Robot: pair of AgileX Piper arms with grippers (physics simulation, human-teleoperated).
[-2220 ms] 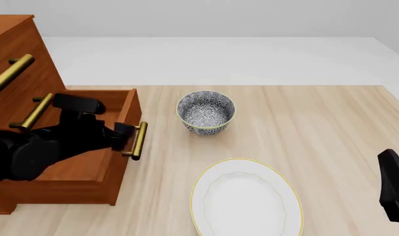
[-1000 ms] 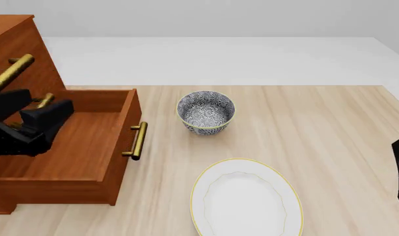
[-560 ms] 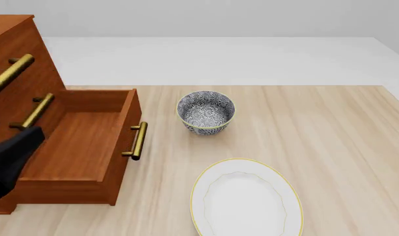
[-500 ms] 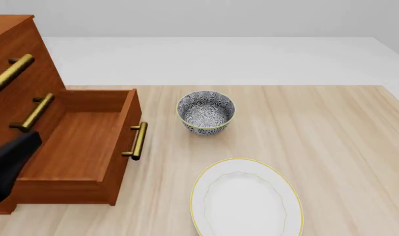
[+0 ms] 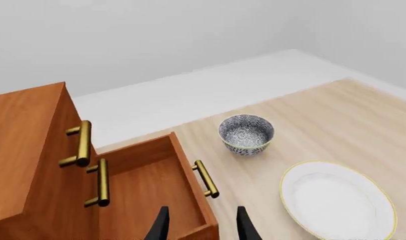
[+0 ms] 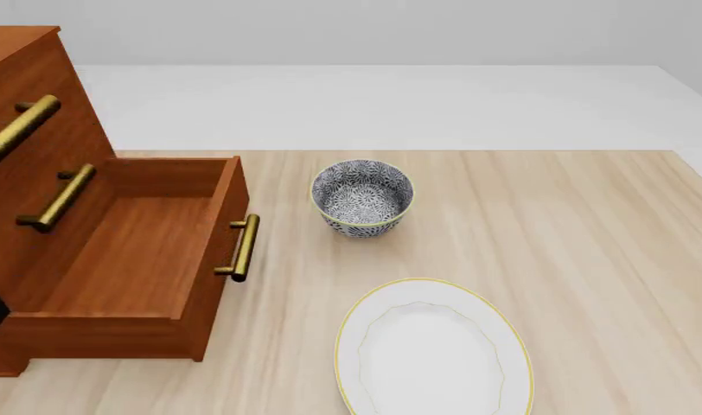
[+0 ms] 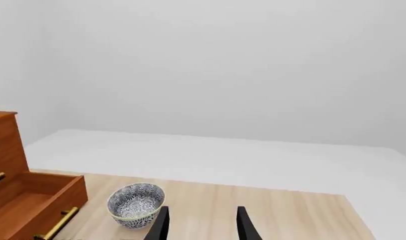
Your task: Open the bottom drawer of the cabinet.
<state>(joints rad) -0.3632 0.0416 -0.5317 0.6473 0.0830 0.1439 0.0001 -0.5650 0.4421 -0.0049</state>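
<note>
The reddish-brown wooden bottom drawer stands fully out; both hands are spread, empty. Judged complete; no further pull required.

front overhead, wrists raised, sharing bowl

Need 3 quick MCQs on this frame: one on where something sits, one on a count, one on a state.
1. Where is the bowl in the front view?
A. inside the drawer
B. on the table, beyond the plate
C. on top of the cabinet

2. How many brass handles show on the cabinet?
A. one
B. three
C. five

3. How is the bottom drawer?
A. pulled out, nothing in it
B. shut
C. pulled out, holding the bowl

Answers: 1 B, the bowl stands on the wood tabletop past the plate. 2 B, one bar per drawer. 3 A, its bare wooden floor is exposed.
</note>
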